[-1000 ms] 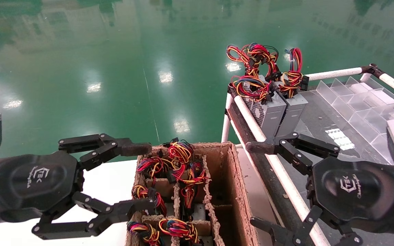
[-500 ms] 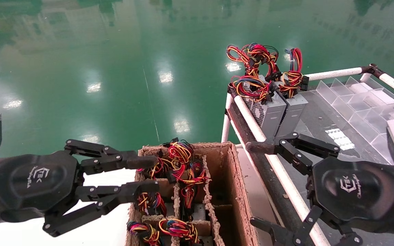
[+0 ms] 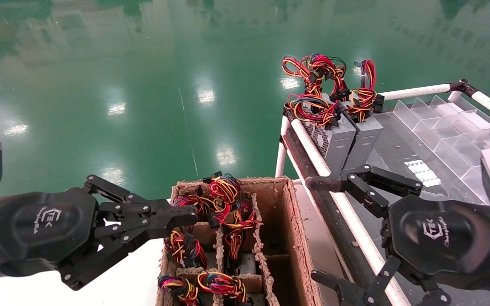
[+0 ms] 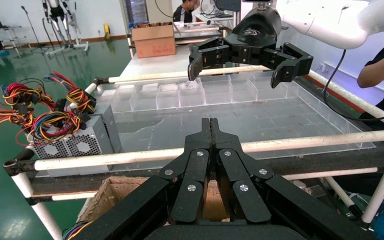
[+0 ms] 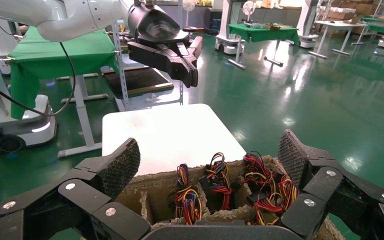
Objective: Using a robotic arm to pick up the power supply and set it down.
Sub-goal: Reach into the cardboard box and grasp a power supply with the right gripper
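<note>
While the cardboard box sits near and centre, its paper dividers keep each power supply upright in its own cell, wire bundle uppermost where fingers can reach it.

Item: left gripper. Position: at the box's left rim, above the far-left cells. State: fingers pressed together, tips meeting, nothing between them; the left wrist view confirms the two fingers lie flat against each other. It grips no wire bundle and no box wall. By the look of it, it would need to spread again before it could take a unit.

Item: right gripper. Position: over the near rail of the rack, right of the box. State: fingers spread wide, empty. Likely idle.

Item: power supplies in the box. Several, visible mainly as loops of red, yellow, black and blue wire; grey casings are mostly sunk below the dividers. The right-hand column of cells looks vacant.

Item: power supplies on the rack. At least three grey units standing close together at the far-left corner of the rack shelf, against the white rail, wires on top. Their tidy group suggests this is the set-down place.

Item: clear divided tray. Far right on the rack shelf, apart from the units.

Item: white table. Left of the box, under the left gripper.

Status, as judged: pickup not yet made.
</note>
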Available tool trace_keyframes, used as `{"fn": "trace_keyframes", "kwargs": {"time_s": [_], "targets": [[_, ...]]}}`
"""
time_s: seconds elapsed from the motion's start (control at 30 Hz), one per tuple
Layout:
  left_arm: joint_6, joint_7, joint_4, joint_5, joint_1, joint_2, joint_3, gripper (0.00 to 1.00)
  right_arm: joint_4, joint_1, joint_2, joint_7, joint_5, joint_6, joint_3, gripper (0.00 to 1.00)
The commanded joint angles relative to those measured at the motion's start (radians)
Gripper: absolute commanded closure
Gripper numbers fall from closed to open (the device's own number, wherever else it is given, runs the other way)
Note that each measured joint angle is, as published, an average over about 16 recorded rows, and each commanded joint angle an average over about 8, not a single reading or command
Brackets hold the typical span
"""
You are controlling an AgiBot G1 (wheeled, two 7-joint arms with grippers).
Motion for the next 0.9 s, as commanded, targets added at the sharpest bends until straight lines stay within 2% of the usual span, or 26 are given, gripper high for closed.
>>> {"fn": "trace_keyframes", "kwargs": {"time_s": [0.03, 0.13, 0.17, 0.4, 0.6, 0.9], "targets": [[0.0, 0.0, 0.0, 0.0, 0.0, 0.0, 0.0, 0.44, 0.0, 0.0, 0.0, 0.0, 0.0, 0.0, 0.0, 0.0], [0.0, 0.0, 0.0, 0.0, 0.0, 0.0, 0.0, 0.07, 0.0, 0.0, 0.0, 0.0, 0.0, 0.0, 0.0, 0.0], [0.0, 0.0, 0.0, 0.0, 0.0, 0.0, 0.0, 0.0, 0.0, 0.0, 0.0, 0.0, 0.0, 0.0, 0.0, 0.0], [0.0, 0.0, 0.0, 0.0, 0.0, 0.0, 0.0, 0.0, -0.007, -0.005, 0.001, -0.016, -0.014, 0.011, 0.001, 0.0], [0.0, 0.0, 0.0, 0.0, 0.0, 0.0, 0.0, 0.0, -0.01, -0.022, -0.002, -0.033, -0.066, 0.048, -0.012, 0.0], [0.0, 0.0, 0.0, 0.0, 0.0, 0.0, 0.0, 0.0, -0.023, 0.014, -0.076, 0.078, -0.243, 0.074, -0.139, 0.0]]}}
